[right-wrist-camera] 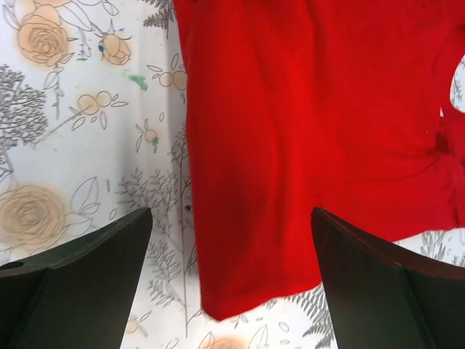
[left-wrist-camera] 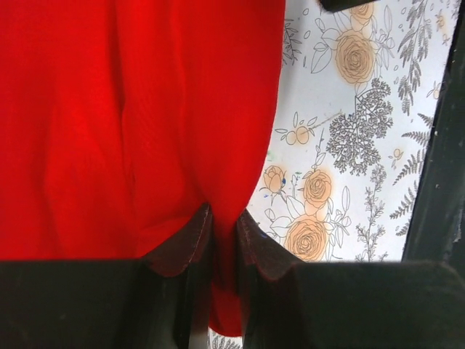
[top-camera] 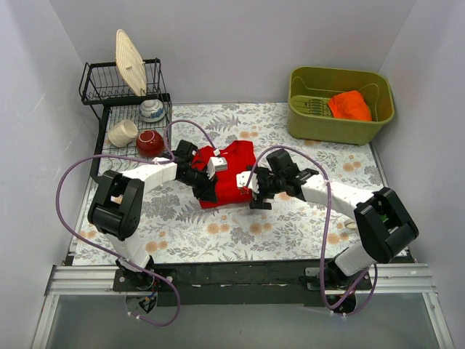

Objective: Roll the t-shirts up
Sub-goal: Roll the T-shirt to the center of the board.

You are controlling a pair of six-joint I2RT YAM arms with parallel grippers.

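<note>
T-shirt (top-camera: 231,173), plain red, lies bunched in the middle of the table (top-camera: 290,233), on the flowered cover, between the two grippers. We see the left arm (top-camera: 149,174) reach in low from the left side toward the near part of the cloth. The left gripper (left-wrist-camera: 221,218) is closed tight on a fold of the red cloth, which passes between its jaws. The right arm (top-camera: 327,193) comes in from the right, bent at the elbow. The right gripper (right-wrist-camera: 231,212) hangs over the cloth's edge, jaws wide apart, gripping nothing.
</note>
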